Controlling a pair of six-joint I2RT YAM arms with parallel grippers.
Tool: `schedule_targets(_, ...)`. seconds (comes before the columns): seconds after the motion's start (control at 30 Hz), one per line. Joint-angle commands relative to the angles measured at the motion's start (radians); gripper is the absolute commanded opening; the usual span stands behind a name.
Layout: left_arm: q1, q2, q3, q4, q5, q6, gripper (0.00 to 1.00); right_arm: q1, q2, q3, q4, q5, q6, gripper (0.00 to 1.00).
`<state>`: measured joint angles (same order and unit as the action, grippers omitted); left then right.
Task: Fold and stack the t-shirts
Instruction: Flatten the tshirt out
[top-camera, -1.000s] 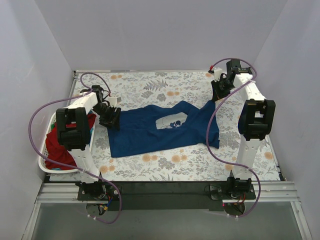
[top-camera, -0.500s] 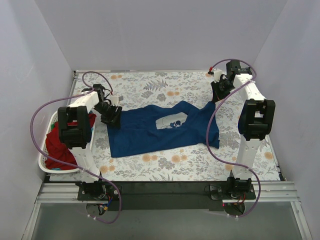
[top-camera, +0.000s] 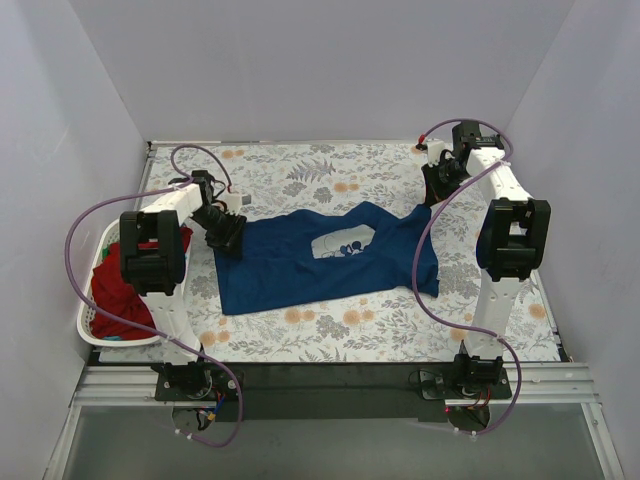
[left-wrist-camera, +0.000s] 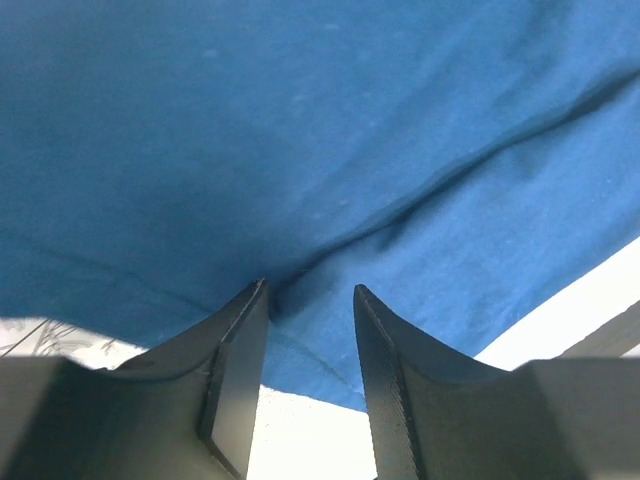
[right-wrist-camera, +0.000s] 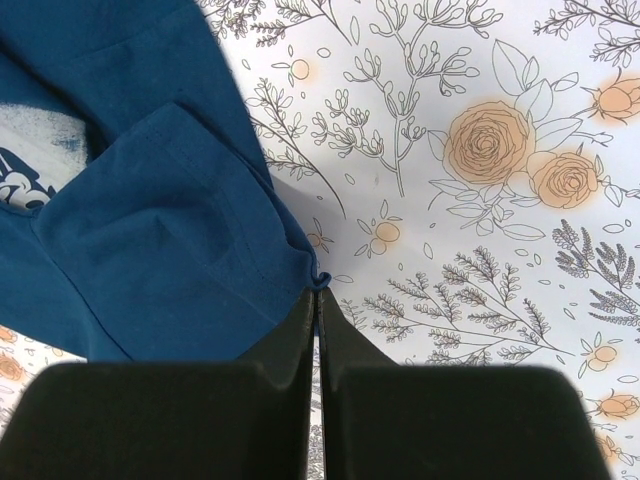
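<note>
Floral desk (top-camera: 330, 170) underneath, and the navy t-shirt (top-camera: 290, 265) sprawls across its middle, white graphic up. White basket (top-camera: 88, 325) sits at the left edge, with a red t-shirt (top-camera: 110, 295) heaped inside. Left fingers (top-camera: 226, 236) are part-spread, straddling a fold at the navy shirt's left edge. Right fingers (right-wrist-camera: 318, 300) are pressed together, pinching its far-right corner.

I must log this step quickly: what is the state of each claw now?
Left claw: open, straddling a fold of the blue shirt.
Right claw: closed on a corner of the blue shirt.
</note>
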<state>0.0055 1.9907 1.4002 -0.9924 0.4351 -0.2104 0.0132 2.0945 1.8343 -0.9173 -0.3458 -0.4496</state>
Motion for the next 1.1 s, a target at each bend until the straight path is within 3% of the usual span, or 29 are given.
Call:
schedule_targets(0.0, -0.022, -0.039, 0.014, -0.023, 0.034, 0.037, 0.37, -0.002, -0.028, 0.02, -0.02, -0.002, -0.018, 0.01)
schedule_targets(0.23, -0.022, -0.098, 0.011, -0.061, 0.039, 0.069, 0.29, -0.032, -0.04, 0.025, -0.031, -0.009, -0.018, 0.01)
schedule_targets(0.43, -0.022, -0.116, 0.02, -0.06, 0.001, 0.052, 0.01, -0.039, -0.067, 0.042, -0.043, -0.009, -0.035, 0.01)
schedule_targets(0.67, -0.016, -0.119, 0.147, -0.049, 0.019, -0.007, 0.0, -0.055, -0.105, 0.109, -0.052, -0.015, -0.057, 0.01)
schedule_targets(0.9, -0.012, -0.102, 0.402, -0.026, 0.073, -0.099, 0.0, -0.07, -0.114, 0.327, -0.049, -0.019, -0.044, 0.01)
schedule_targets(1.07, -0.009, -0.121, 0.496, 0.032, 0.07, -0.152, 0.0, -0.074, -0.117, 0.448, -0.025, 0.031, -0.031, 0.01)
